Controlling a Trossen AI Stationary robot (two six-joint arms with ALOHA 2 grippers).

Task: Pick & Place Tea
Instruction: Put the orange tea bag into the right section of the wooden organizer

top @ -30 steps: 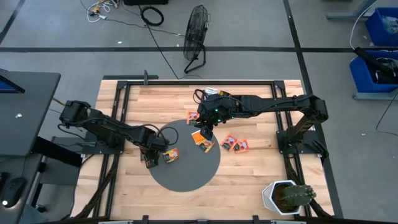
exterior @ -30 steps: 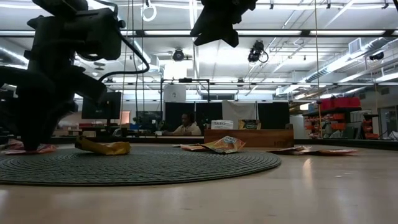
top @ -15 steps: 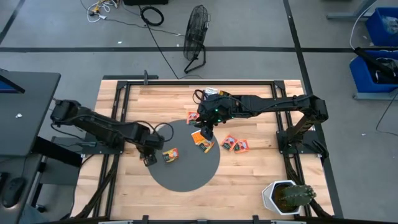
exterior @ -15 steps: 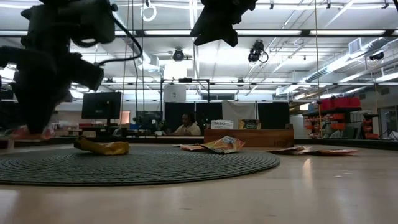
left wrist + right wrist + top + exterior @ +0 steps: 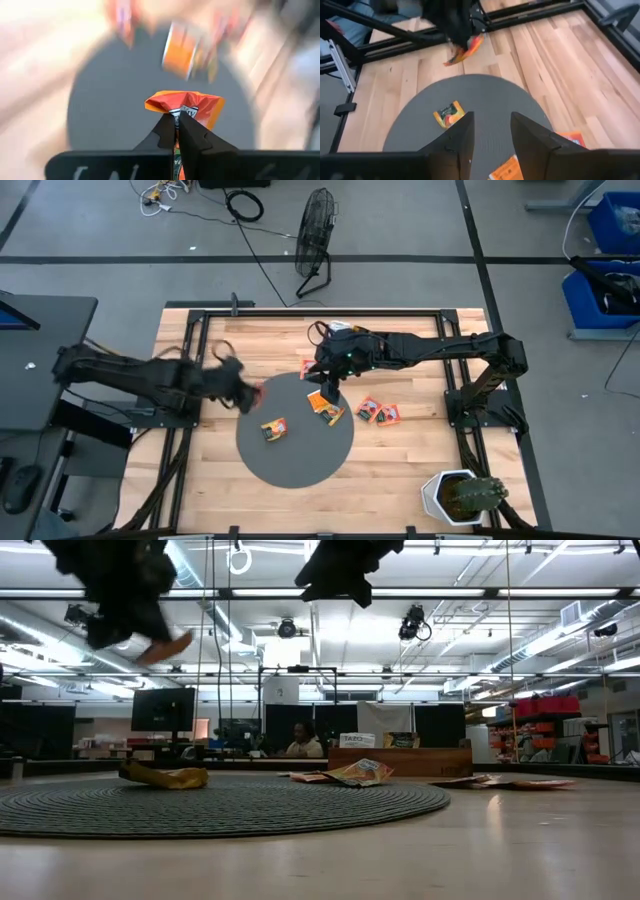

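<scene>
Grey floor (image 5: 90, 240) with black fan (image 5: 317, 240), blue bins (image 5: 612, 255), potted cactus (image 5: 462, 496) on the table.

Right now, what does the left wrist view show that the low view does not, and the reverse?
Only the left wrist view shows the left hand shut on an orange tea packet, close up, with part of the grey disc below. Only the low view shows the room behind the table, a seated person, and the right arm overhead. Both show that held packet off the disc and other packets lying on it.
</scene>
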